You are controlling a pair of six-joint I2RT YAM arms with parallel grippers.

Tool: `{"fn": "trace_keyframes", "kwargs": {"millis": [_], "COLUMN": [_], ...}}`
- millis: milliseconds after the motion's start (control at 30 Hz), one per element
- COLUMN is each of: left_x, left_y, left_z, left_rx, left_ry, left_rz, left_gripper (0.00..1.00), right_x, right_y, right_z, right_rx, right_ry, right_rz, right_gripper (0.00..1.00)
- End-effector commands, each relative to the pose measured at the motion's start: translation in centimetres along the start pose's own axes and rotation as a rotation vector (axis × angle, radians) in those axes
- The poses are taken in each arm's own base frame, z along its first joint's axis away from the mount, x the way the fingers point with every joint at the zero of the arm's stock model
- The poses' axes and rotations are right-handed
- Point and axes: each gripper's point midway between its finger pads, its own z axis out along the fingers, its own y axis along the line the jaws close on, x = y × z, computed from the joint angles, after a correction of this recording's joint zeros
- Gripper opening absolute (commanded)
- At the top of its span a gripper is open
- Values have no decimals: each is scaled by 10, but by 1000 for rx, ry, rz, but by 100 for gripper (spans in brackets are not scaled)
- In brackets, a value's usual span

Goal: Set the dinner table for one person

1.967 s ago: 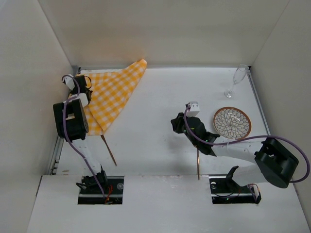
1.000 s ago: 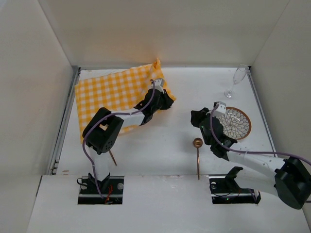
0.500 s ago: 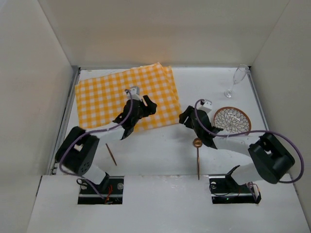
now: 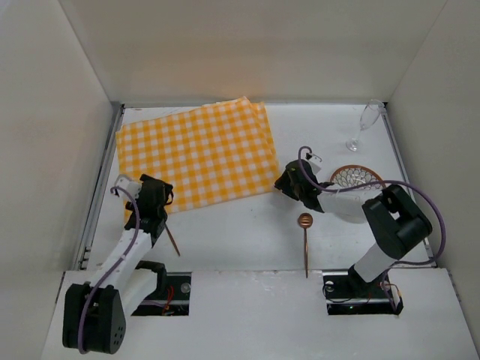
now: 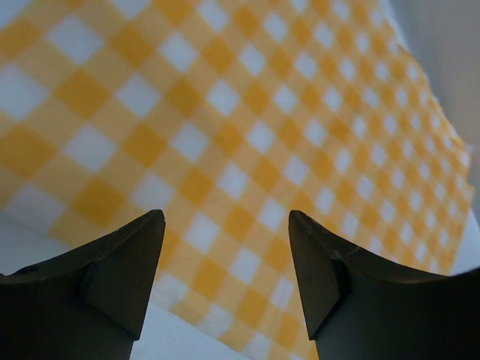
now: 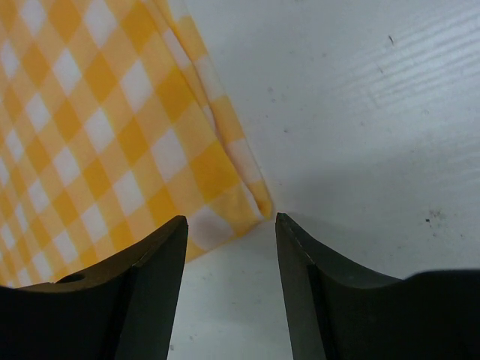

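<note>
A yellow-and-white checked cloth lies spread flat on the far left of the white dinner table. My left gripper is at the cloth's near-left corner. It stands open over the cloth with nothing between its fingers. At the near-right corner of the cloth my right gripper also stands open. The cloth's corner lies under its left finger and reaches into the gap, with bare table on the right. In the wrist views the left gripper and the right gripper both show a wide gap.
A patterned plate sits right of the cloth, partly behind my right arm. A wine glass stands at the far right corner. A copper spoon lies near the front edge, and a thin copper utensil lies at the front left.
The cloth, bunched at the left earlier, has been drawn out flat and let go. My left gripper has pulled back to its near-left corner, and both grippers have opened.
</note>
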Motion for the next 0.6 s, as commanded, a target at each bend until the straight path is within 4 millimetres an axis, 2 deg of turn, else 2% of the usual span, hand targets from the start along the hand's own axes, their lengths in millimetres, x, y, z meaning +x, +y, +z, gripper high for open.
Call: {"fn": "trace_keyframes", "kwargs": {"millis": [0,167,233,300,367,567], "left_x": [11,13,14,14,13,-1], "left_y": [61,90,101,112,123,124], "left_z": [-2,1,1,2,3,12], "left_rx": [-179,-246,-276,-310,-339,-303], "left_ry": [35,28,20,10,-6,-85], "left_rz": [-76,-128,-126,-127,-137,-201], "left_gripper": [65,65,65,65,65,65], "right_x": [8,16,14,10,1,-23], "right_y": [3,9,12,14,18,30], "right_z": [5,17,20,23,22,10], "right_rx": [16,-4,-11,-18,-40,-114], "right_ry": [49,96,93,85,59,4], "right_rz": [39,60,64,75,97,126], "right_gripper": [56,52,42,26,16,13]}}
